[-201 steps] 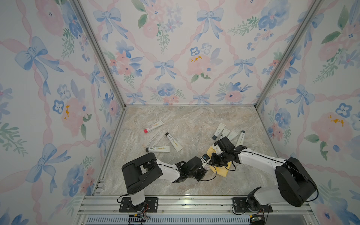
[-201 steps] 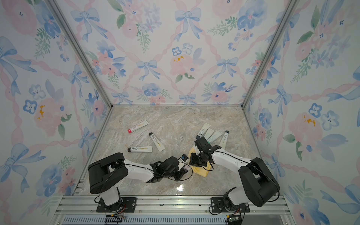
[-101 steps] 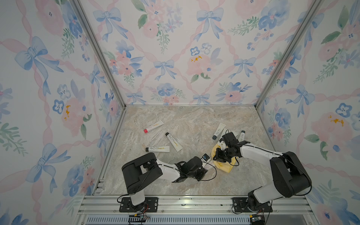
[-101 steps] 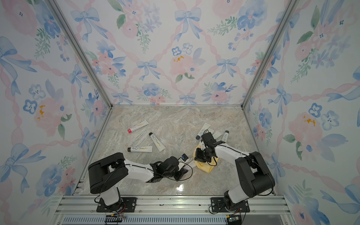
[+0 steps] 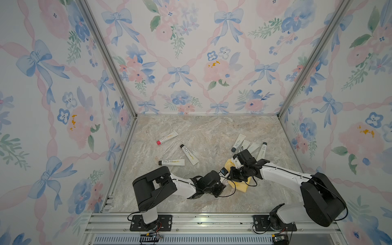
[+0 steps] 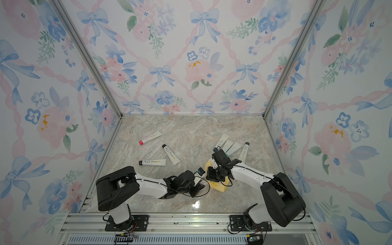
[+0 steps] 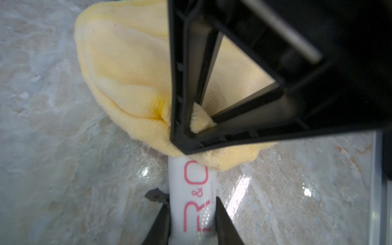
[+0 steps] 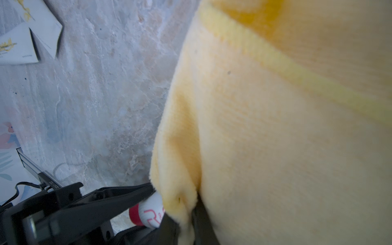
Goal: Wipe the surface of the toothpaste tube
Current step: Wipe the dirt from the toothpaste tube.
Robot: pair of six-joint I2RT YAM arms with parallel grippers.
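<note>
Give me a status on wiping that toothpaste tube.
Done: the left gripper is shut on the red-lettered toothpaste tube near its cap, and the right gripper is shut on the yellow cloth. In hand: the cloth is draped over the tube's far end. Left: the lettered stretch next to the left gripper is bare; how much has already been wiped cannot be told.

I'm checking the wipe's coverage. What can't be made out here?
- Tail end of the toothpaste tube: left wrist view, under the yellow cloth.
- Most of that tube: both top views, behind the left gripper and cloth.
- Tips of the right gripper: right wrist view, buried in cloth.
- Fine print on loose tubes: top views, too small.
</note>
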